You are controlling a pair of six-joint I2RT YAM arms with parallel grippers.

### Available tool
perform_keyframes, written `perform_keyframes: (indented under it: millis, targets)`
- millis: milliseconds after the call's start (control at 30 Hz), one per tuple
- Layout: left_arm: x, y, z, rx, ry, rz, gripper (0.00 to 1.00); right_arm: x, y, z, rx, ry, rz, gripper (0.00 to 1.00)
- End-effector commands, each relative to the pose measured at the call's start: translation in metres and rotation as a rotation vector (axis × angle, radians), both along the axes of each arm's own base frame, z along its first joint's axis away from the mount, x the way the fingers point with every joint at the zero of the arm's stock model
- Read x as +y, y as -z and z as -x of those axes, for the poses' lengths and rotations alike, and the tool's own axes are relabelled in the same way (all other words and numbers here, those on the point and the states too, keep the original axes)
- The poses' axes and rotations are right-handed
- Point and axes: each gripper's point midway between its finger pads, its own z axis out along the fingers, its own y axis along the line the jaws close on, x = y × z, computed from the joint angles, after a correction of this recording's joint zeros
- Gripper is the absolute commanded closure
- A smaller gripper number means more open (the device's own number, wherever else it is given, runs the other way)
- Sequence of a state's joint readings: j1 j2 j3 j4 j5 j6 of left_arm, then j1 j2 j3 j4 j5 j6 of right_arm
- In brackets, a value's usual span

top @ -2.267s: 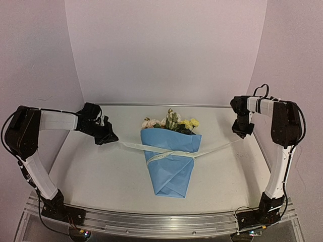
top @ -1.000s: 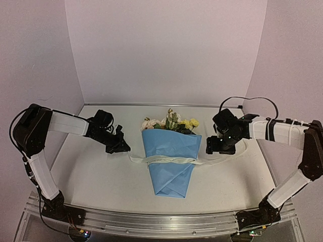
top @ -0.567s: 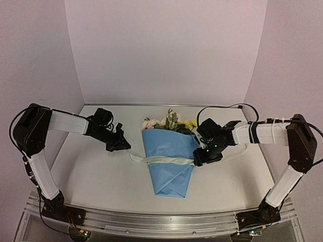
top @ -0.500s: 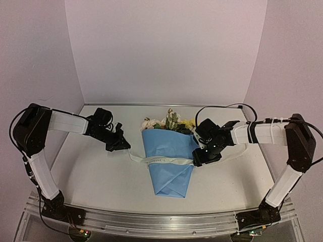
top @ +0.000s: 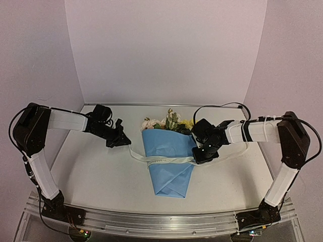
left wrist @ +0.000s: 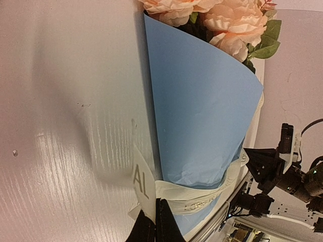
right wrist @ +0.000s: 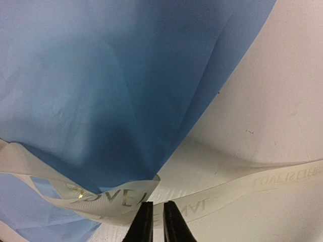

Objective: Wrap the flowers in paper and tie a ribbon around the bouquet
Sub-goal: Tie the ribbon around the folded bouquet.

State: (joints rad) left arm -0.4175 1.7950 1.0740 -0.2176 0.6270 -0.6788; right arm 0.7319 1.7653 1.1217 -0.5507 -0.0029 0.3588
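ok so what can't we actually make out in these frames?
- Stems of the flowers: every view, inside the paper.
- Whether the ribbon is knotted or just looped: top view, the right gripper covers its right side.
- Whether the right gripper pinches the ribbon: right wrist view, its fingers run off the bottom edge.
- Ribbon lettering: too small in top view, only fragments in the wrist views.

Left gripper (left wrist: pixel 152 216) pinching ribbon (left wrist: pixel 194 195) (wrapped round paper (left wrist: pixel 202 101)).

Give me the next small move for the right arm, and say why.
Probably move the right end effector slightly left, to grip the ribbon at the paper's right edge: only the left end effector looks pinched on the ribbon, which loops loosely across the blue paper.
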Motion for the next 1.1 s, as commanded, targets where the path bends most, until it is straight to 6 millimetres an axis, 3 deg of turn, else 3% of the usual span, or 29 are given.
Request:
perform_keyframes:
  millis: [0,100,233,467,667,767,867,1067]
  targets:
    - [-0.008,-0.018,-0.012,-0.053,0.024,0.044,1.0,-0.005,-0.016,-0.02,-0.085,0.052,0.047,0.97]
    - [-0.009,-0.022,-0.014,-0.061,0.03,0.049,1.0,-0.007,-0.018,-0.023,-0.099,0.069,0.058,1.0]
    - [-0.011,-0.023,-0.014,-0.061,0.036,0.055,1.0,-0.005,-0.025,-0.015,-0.095,0.062,0.013,0.93]
    - [-0.011,-0.024,-0.014,-0.063,0.037,0.056,1.0,0.005,-0.038,0.007,-0.135,-0.03,-0.041,0.61]
    - [-0.011,-0.024,-0.014,-0.061,0.034,0.053,1.0,0.017,-0.027,0.007,-0.116,-0.071,-0.018,0.45]
    - [-0.01,-0.025,-0.015,-0.063,0.033,0.048,1.0,0.015,-0.018,0.0,-0.119,-0.058,0.03,0.45]
    - [-0.01,-0.027,-0.016,-0.065,0.033,0.048,1.0,0.011,-0.015,-0.009,-0.141,-0.036,0.072,0.52]
    - [-0.01,-0.029,-0.017,-0.071,0.034,0.046,1.0,0.008,-0.013,-0.02,-0.171,-0.003,0.117,0.82]
